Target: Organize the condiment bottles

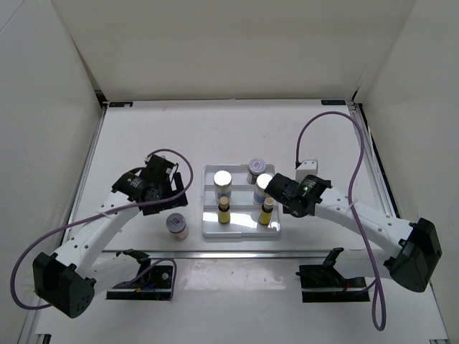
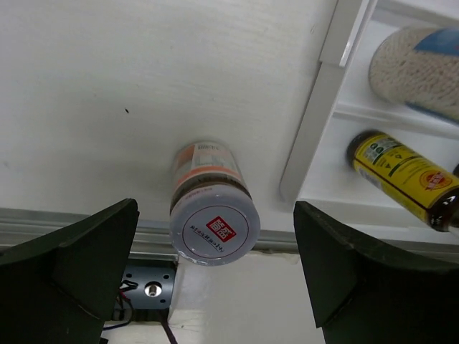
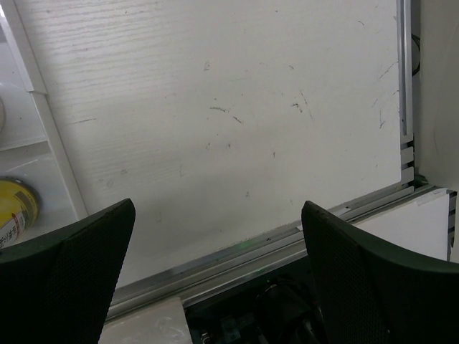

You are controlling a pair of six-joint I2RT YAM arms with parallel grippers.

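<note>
A white stepped tray (image 1: 240, 231) at mid-table holds two yellow tan-capped bottles (image 1: 224, 211) (image 1: 267, 212) in front and shaker jars (image 1: 223, 179) (image 1: 256, 169) (image 1: 263, 182) behind. One more shaker jar (image 1: 176, 224) stands upright on the table left of the tray. My left gripper (image 1: 159, 195) hangs open above and behind this jar; in the left wrist view the jar (image 2: 214, 222) sits between the open fingers of the gripper (image 2: 215, 287), untouched. My right gripper (image 1: 281, 192) is open and empty at the tray's right edge, over bare table in the right wrist view (image 3: 219, 279).
A metal rail (image 1: 237, 252) runs along the near table edge, with the arm mounts (image 1: 143, 278) (image 1: 337, 276) below it. A small white part of my right arm shows right of the tray. White walls close in the back and sides. The tray rim (image 2: 315, 107) shows right of the loose jar.
</note>
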